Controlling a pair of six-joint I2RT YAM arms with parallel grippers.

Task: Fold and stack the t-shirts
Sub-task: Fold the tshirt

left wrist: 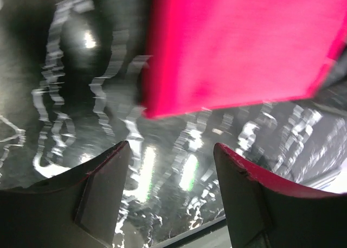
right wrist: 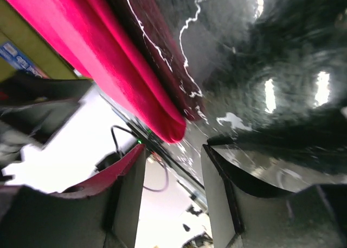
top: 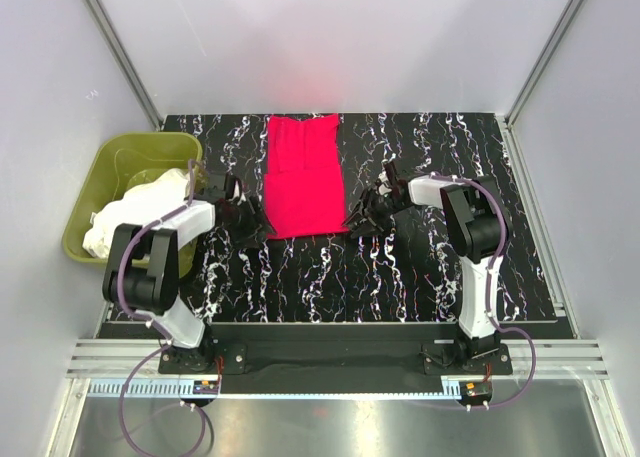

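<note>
T-shirt (top: 303,177) on table (top: 420,277), between left gripper (top: 246,213) and right gripper (top: 364,213).

Plain white panel walls (top: 330,37) and slanted aluminium posts (top: 120,52) enclose a glossy black worktop (top: 420,287) veined with white, bright reflections glinting on it.

Red t-shirt (top: 303,177) folded; white t-shirts (top: 130,212) bundled

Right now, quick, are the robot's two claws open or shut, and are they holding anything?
Left gripper: open, holding nothing; the red t-shirt lies just ahead of it.
Right gripper: open, holding nothing.
</note>
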